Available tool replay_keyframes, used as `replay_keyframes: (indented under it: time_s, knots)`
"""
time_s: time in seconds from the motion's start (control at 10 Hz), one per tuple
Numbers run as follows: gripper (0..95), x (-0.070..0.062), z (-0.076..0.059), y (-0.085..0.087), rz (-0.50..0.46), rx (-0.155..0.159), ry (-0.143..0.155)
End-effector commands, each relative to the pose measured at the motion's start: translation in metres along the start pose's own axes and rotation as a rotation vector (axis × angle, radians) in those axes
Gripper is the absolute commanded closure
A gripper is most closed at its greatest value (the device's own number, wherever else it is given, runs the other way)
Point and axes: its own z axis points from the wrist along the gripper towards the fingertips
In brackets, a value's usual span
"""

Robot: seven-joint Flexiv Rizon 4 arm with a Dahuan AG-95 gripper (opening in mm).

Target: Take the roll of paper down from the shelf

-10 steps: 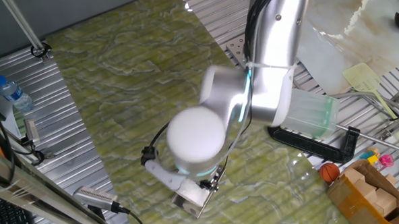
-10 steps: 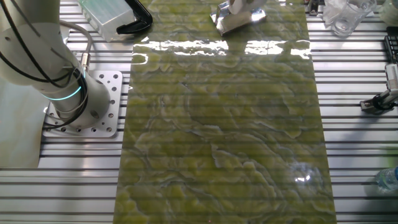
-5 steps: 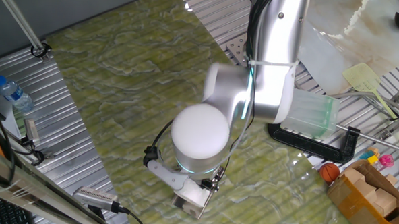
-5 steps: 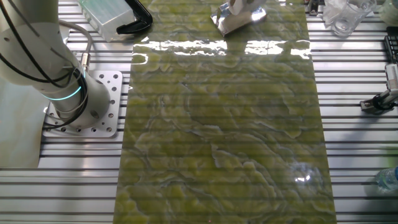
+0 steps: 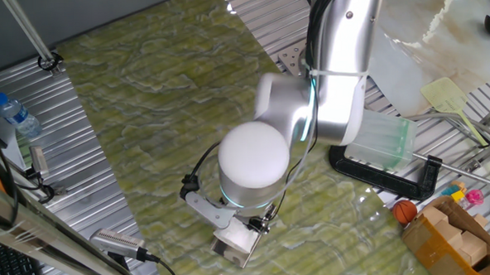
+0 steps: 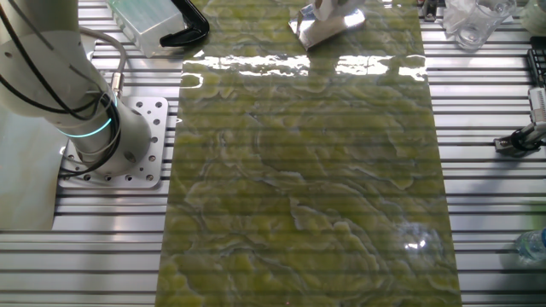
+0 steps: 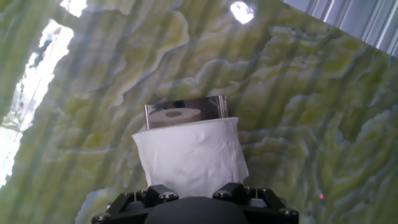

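Roll (image 7: 189, 155) white – mat (image 7: 298, 93) green marble.

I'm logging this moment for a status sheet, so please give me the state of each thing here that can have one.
roll of paper: upright, right in front of the gripper, against the shelf.
shelf: shiny plate behind the roll, mirroring its top.
gripper: base at the roll; fingers hidden, open or shut unclear.
water bottle: standing upright, capped.

The green marbled mat (image 6: 299, 188) carries the shiny shelf (image 6: 326, 27) near its edge.
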Motion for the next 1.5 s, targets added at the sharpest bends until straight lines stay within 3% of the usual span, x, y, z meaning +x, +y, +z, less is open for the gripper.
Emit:
replay_keyframes:
  time_s: [0.1,0.6,1.5]
  knots:
    - [95.0,-0.001,0.000,0.000,0.001,0.002,0.002]
    - [95.0,-0.001,0.005,0.001,0.009,0.002,-0.017]
    - [95.0,-0.020,0.007,0.003,0.025,0.009,-0.040]
